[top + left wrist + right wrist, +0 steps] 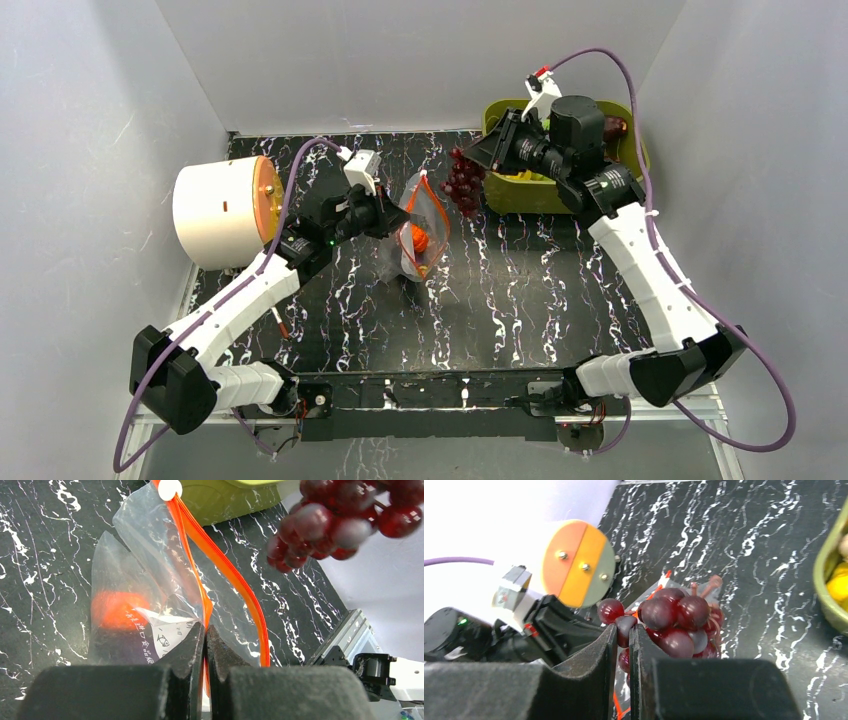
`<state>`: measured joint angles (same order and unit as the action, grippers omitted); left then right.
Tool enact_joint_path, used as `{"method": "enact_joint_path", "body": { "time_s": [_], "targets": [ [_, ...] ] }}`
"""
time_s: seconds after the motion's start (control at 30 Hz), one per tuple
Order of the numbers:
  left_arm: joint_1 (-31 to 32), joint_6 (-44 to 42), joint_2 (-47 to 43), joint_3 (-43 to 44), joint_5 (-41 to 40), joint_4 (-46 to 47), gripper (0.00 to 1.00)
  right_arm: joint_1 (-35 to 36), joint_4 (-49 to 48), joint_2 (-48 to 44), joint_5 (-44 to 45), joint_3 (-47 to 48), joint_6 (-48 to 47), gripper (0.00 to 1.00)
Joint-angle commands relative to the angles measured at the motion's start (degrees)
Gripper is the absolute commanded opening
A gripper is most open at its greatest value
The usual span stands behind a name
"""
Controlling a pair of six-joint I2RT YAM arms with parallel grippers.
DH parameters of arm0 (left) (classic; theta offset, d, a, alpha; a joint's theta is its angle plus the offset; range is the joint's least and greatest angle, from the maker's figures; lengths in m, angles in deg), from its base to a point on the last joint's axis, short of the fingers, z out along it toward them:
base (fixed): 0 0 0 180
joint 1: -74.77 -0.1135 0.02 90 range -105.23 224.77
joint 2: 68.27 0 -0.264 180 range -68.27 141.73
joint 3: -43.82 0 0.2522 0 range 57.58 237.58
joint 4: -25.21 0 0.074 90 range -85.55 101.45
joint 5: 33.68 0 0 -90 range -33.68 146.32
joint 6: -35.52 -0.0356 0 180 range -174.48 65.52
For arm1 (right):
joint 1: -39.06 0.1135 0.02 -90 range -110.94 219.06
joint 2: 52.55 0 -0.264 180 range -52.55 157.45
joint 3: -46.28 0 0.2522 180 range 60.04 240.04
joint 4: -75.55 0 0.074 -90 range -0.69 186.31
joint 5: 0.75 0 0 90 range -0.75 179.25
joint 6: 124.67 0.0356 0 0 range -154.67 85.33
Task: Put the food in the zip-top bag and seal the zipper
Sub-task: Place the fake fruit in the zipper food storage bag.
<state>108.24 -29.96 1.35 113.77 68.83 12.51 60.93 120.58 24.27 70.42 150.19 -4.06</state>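
Note:
The clear zip-top bag (420, 232) stands mouth-up at mid-table, its orange-red zipper (235, 577) spread open. My left gripper (205, 630) is shut on the near lip of the bag's mouth. An orange-red round piece (116, 611) lies inside the bag. My right gripper (623, 630) is shut on a bunch of dark purple grapes (679, 620), pinching one grape between its fingers. The grapes (463, 182) hang in the air just right of the bag's mouth, above the table. A yellow pepper (840, 582) lies in the olive-green bin (515, 192).
The green bin stands at the back right under my right wrist. A white cylinder with an orange face (222, 210) lies at the back left, close to my left arm. Grey walls close in both sides and the back.

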Motion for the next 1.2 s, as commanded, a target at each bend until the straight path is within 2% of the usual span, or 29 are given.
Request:
{"method": "enact_joint_path", "body": {
  "time_s": [0.0, 0.33, 0.9, 1.17],
  "targets": [
    [-0.3, 1.1, -0.2, -0.6, 0.9, 3.5, 0.0, 1.5, -6.3, -3.9, -3.3, 0.7, 2.3, 0.0],
    [-0.3, 1.6, 0.6, -0.5, 0.9, 3.7, 0.0, 2.7, -8.9, -5.2, -6.8, -0.7, 5.5, 0.0],
    [-0.3, 3.1, -0.4, -1.2, 1.8, 3.9, 0.0, 7.0, -20.5, -5.7, -10.4, -12.4, 13.3, 0.0],
    [-0.3, 3.1, -1.4, 0.8, 2.2, 2.4, 0.0, 7.8, -17.3, -3.8, -8.7, -14.5, 10.3, 0.0]
  ]
}}
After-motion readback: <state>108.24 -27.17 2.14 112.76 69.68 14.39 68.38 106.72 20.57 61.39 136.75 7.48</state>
